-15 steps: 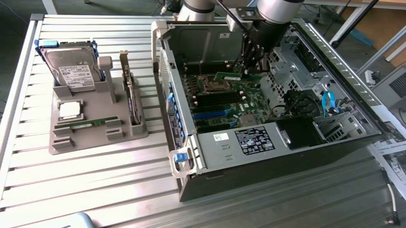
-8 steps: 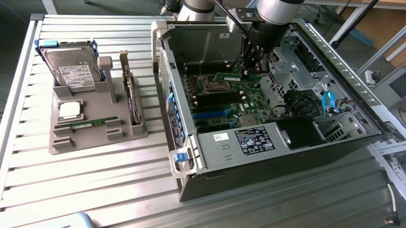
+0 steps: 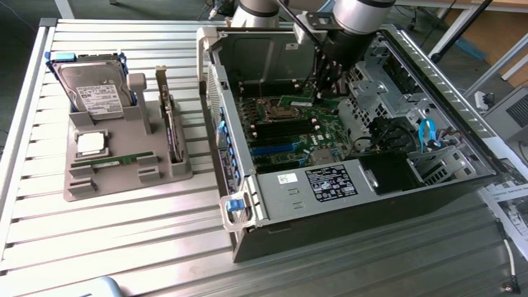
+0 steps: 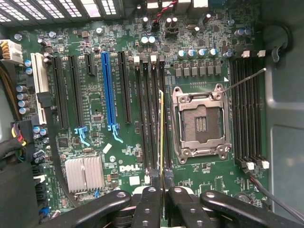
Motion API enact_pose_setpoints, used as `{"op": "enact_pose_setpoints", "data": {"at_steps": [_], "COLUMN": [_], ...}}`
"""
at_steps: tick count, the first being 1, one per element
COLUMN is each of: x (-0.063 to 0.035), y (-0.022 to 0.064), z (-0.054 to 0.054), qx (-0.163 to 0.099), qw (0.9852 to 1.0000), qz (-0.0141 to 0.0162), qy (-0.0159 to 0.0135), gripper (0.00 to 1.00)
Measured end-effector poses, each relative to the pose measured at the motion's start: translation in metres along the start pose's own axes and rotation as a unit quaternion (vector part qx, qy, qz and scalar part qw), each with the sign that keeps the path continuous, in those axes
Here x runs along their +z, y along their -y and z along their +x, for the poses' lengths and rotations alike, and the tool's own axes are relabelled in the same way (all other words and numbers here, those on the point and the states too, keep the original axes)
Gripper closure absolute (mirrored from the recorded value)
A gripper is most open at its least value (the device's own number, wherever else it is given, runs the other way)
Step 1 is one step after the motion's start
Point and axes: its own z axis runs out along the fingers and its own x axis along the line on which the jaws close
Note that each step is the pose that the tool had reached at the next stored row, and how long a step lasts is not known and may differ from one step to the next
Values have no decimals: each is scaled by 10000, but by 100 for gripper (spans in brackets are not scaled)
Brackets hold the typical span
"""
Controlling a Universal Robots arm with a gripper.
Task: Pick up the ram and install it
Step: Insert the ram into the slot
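An open computer case (image 3: 285,189) lies on the slatted table (image 3: 123,247); at the exterior view's left, a grey holder (image 3: 123,179) carries a hard drive (image 3: 97,90) (upright) and a processor chip (image 3: 89,143).

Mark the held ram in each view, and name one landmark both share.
Exterior view: the ram, a green strip at the gripper inside the open case.
Wrist view: the ram, edge-on, a thin line from the gripper over the memory slots.
Shared landmark: the empty CPU socket beside it.
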Motion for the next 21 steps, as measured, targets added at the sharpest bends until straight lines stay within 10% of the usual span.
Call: {"op": "enact_pose_setpoints", "data": {"at_steps": [21], "x": [87], "y": [-1], "z": [4], "qx": [0], "qw": [10000], "qz": [0], "qy": [0], "gripper": [87]}}
